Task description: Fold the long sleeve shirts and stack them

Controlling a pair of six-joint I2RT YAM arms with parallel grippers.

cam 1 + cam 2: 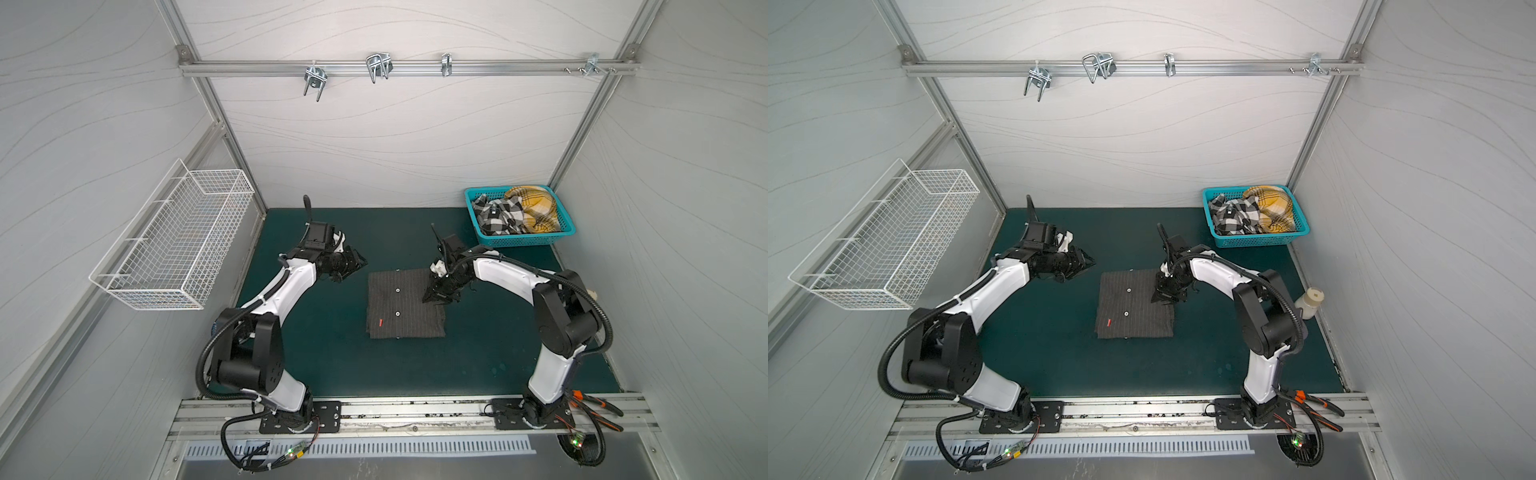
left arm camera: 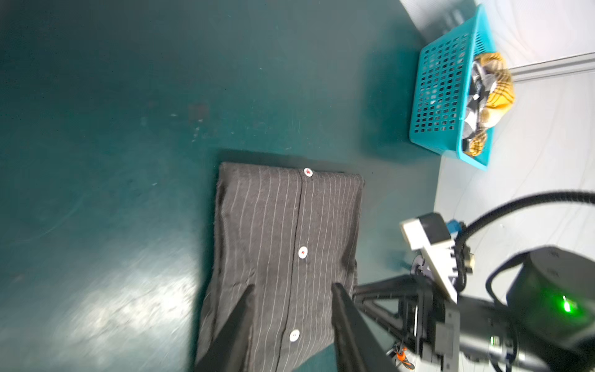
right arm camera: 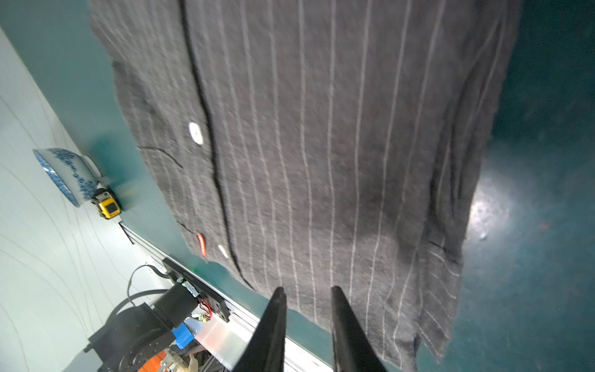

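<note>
The dark pinstriped shirt [image 1: 405, 305] lies folded into a compact rectangle on the green mat [image 1: 332, 365]. Its button placket runs away from the arm bases, and we take that as its slightly longer axis.

The right gripper [image 1: 428, 298] hangs over the shirt's far corner on its own side, so nearly all the cloth lies inward from it and back towards the bases. In the right wrist view the right gripper [image 3: 307, 288] shows only a narrow gap between its fingers. We see the shirt [image 3: 322, 145] beyond them but nothing pinched between them.

The left gripper [image 1: 358, 263] sits off the cloth, just outside the far corner on its side and pointing across at the shirt. Its wrist view shows the left gripper [image 2: 293, 286] with its fingers clearly apart and empty, and the shirt [image 2: 286, 241] spread ahead of them.

The right arm is therefore the nearer one. We judge this fold finished or very nearly so.

Further out, beyond the right gripper and to its outer side, a turquoise basket [image 1: 523, 242] holds the crumpled checked shirt [image 1: 496, 218] and the mustard plaid shirt [image 1: 536, 208]. That basket is also closer to the right arm, so a fetch would probably fall to it.
</note>
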